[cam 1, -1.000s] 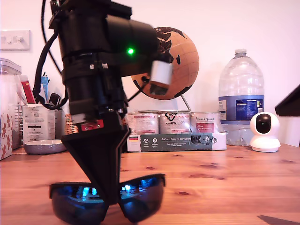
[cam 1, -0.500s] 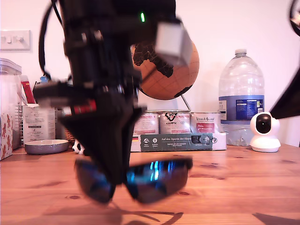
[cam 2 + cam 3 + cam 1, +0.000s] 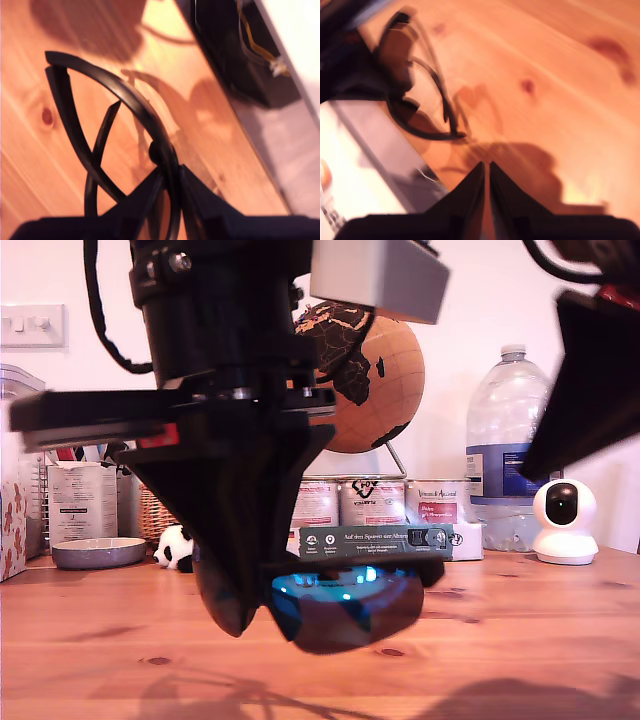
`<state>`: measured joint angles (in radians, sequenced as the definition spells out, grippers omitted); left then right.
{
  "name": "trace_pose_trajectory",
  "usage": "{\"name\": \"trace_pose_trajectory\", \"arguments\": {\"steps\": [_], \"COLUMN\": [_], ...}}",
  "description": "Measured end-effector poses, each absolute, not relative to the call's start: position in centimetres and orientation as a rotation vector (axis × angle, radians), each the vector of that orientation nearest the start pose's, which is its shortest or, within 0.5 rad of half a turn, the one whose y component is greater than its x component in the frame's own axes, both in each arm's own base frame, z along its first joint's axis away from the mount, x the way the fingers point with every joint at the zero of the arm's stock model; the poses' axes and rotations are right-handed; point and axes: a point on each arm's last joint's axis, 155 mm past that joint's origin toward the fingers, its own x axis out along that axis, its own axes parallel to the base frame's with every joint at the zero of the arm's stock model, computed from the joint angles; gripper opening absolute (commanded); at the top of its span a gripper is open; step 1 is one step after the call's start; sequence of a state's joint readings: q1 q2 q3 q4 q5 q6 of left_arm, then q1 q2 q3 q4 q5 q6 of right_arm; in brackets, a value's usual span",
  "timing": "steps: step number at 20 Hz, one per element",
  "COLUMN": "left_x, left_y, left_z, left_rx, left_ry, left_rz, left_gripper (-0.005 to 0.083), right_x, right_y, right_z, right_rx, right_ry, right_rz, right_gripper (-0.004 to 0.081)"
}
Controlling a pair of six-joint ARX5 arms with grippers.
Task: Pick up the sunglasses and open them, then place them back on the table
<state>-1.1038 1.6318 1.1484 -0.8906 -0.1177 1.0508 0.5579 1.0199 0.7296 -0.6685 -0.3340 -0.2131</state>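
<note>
Black sunglasses [image 3: 345, 608] with blue-mirrored lenses hang above the table [image 3: 520, 640], tilted, in the exterior view's middle. My first gripper [image 3: 238, 620] is shut on their frame near the bridge. In the first wrist view its jaws [image 3: 172, 187] pinch the curved rim of the sunglasses [image 3: 112, 92], whose slim arms are folded and crossed behind it. My second gripper [image 3: 486, 175] is shut with nothing in it, and the sunglasses [image 3: 417, 107] show a short way beyond its tips. That arm [image 3: 590, 380] hangs at the exterior view's upper right.
Along the back of the table stand a globe [image 3: 375, 370], a shrink-wrapped pack of tins [image 3: 375, 525], a large water bottle [image 3: 513, 440] and a white camera [image 3: 564, 520]. A panda toy [image 3: 178, 545] and a grey bowl [image 3: 97, 553] sit at the exterior view's left.
The first gripper has lifted the sunglasses off the table and carried them toward the exterior view's right. The second arm has swung in from the exterior view's upper right.
</note>
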Motion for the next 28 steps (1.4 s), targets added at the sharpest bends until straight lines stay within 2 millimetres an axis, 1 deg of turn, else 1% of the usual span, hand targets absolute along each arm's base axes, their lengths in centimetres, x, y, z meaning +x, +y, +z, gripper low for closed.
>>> {"name": "trace_pose_trajectory", "arguments": {"steps": [1, 2, 3, 5, 7, 9, 12, 16, 18, 21, 23, 24, 28], "left_x": [16.6, 16.5, 16.3, 16.4, 16.7, 17.0, 17.1, 16.9, 16.8, 16.8, 16.8, 16.6, 15.8], "left_y": [-28.4, -28.5, -28.6, -28.9, -29.4, -29.8, -30.0, -30.9, -31.1, -31.6, -31.7, -31.5, -29.6], "left_z": [6.1, 6.1, 6.1, 6.2, 6.4, 6.5, 6.6, 6.9, 7.4, 8.7, 9.1, 8.8, 6.7], "left_rx": [1.685, 1.703, 1.732, 1.78, 1.782, 1.777, 1.748, 1.693, 1.655, 1.599, 1.56, 1.553, 1.543], "left_ry": [0.658, 0.647, 0.625, 0.583, 0.553, 0.536, 0.544, 0.525, 0.524, 0.494, 0.475, 0.465, 0.429], "left_rz": [-1.458, -1.461, -1.472, -1.475, -1.462, -1.45, -1.431, -1.436, -1.425, -1.405, -1.39, -1.387, -1.381], "left_gripper": [-0.0019, -0.0019, -0.0019, -0.0019, -0.0019, -0.0019, -0.0019, -0.0019, -0.0019, -0.0019, -0.0019, -0.0019, -0.0019], "right_x": [20.2, 20.3, 20.4, 19.9, 19.1, 18.9, 19.0, 19.3, 19.3, 19.4, 19.5, 19.5, 19.7], "right_y": [19.7, 19.8, 19.9, 20.5, 21.6, 22.0, 22.4, 22.7, 22.7, 22.7, 22.7, 22.8, 23.0], "right_z": [12.0, 11.9, 11.5, 10.7, 10.5, 10.4, 10.6, 10.8, 10.9, 10.9, 10.9, 11.0, 11.4], "right_rx": [-0.331, -0.351, -0.359, -0.376, -0.363, -0.347, -0.33, -0.328, -0.328, -0.33, -0.331, -0.331, -0.32], "right_ry": [0.883, 0.885, 0.896, 0.919, 0.923, 0.927, 0.915, 0.895, 0.89, 0.888, 0.883, 0.881, 0.875], "right_rz": [0.944, 0.955, 0.96, 1.015, 1.09, 1.116, 1.131, 1.134, 1.134, 1.133, 1.132, 1.132, 1.131], "right_gripper": [0.0205, 0.026, 0.0265, 0.0262, 0.0262, 0.0257, 0.0257, 0.0257, 0.0257, 0.0257, 0.0257, 0.0257, 0.0258]}}
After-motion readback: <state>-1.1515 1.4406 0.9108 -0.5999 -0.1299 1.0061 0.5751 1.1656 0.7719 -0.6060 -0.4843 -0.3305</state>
